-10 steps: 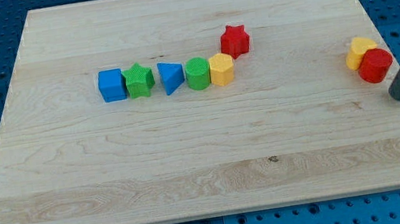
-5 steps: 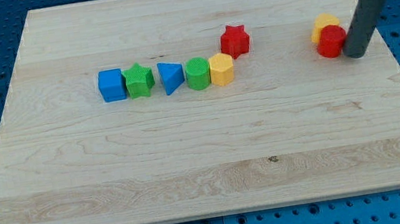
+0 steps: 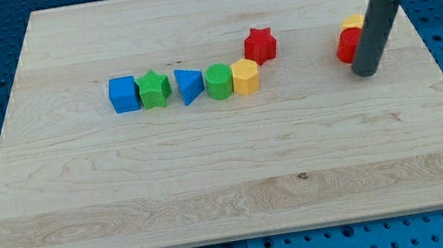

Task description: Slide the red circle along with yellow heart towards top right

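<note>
The red circle sits toward the view's upper right, partly hidden behind my rod. The yellow heart is just above it, touching it, also partly hidden. My tip rests on the wooden board just below and right of the red circle, against it.
A row runs across the board's middle left: blue cube, green star, blue triangle, green circle, yellow hexagon. A red star sits above the row's right end. The board's right edge is close by.
The red circle and yellow heart have slid up and to the view's left from near the right edge. My tip followed them the same way, staying at their lower right.
</note>
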Tool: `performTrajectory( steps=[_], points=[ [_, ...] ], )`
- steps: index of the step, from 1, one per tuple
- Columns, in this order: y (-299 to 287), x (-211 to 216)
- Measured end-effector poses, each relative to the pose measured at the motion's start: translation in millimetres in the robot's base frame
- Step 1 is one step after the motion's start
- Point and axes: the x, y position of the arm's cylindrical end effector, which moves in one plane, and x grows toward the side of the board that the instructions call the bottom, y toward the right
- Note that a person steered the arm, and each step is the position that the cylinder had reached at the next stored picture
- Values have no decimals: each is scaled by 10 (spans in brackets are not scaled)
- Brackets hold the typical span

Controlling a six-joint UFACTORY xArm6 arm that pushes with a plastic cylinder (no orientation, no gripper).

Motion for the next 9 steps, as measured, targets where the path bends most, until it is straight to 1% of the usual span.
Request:
performTrajectory(
  steps=[1, 3, 5, 7, 9],
  points=[
    [-151, 0],
    [-81, -18],
    [-27, -382],
    [217, -556],
    [340, -848]
  ],
)
